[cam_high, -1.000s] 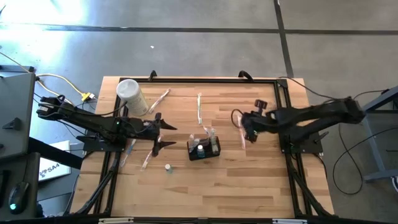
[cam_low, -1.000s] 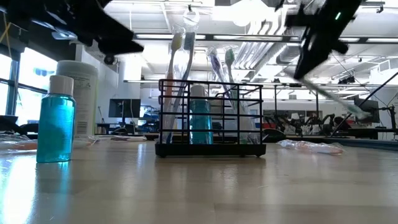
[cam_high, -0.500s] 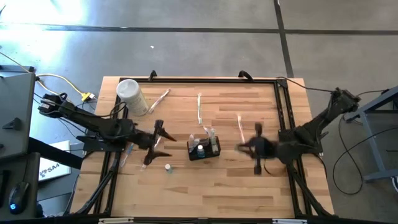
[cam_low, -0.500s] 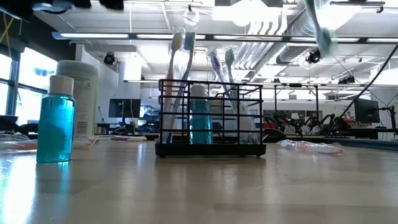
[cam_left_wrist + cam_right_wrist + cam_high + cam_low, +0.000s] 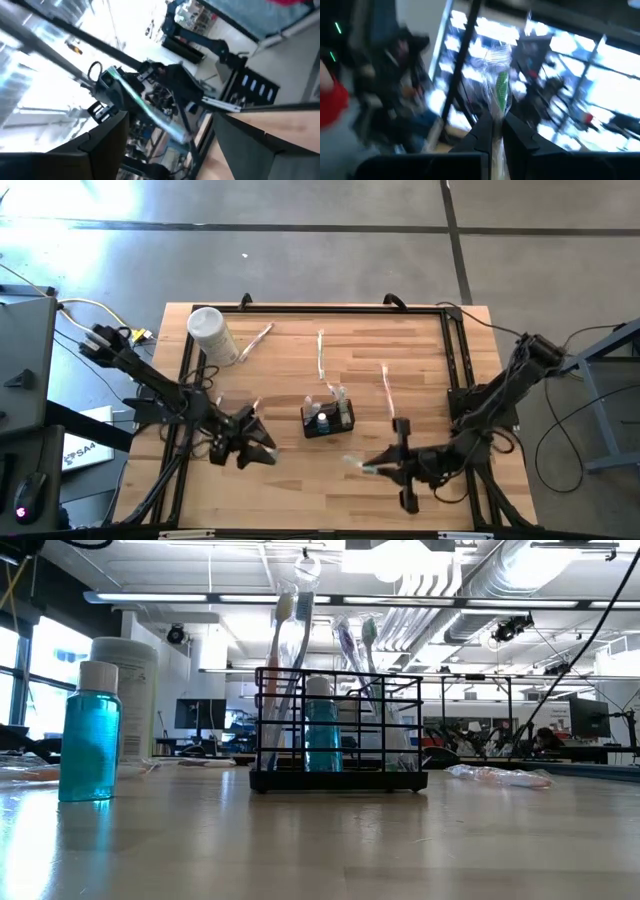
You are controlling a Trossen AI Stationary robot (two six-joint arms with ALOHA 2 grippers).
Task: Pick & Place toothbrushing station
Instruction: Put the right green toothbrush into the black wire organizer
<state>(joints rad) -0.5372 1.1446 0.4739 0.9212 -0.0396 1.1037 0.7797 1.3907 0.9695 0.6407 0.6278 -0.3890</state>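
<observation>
Plenty of bare wood on the worktop [image 5: 430, 360], mostly along the front edge and the right half. Toothbrushing station [image 5: 328, 418] sits about dead center, with toothbrushes and a blue bottle standing in it. White canister [image 5: 211, 333] is at the back left corner, and a couple of wrapped toothbrushes [image 5: 320, 355] lie loose behind the station. Left end effector [image 5: 258, 448] is near the front left with its fingers spread apart, nothing between them. Right end effector [image 5: 372, 468] is over the front right, pinched together on a wrapped green toothbrush [image 5: 501, 92]. Small blue bottle [image 5: 90, 731] stands alone at the front left.
</observation>
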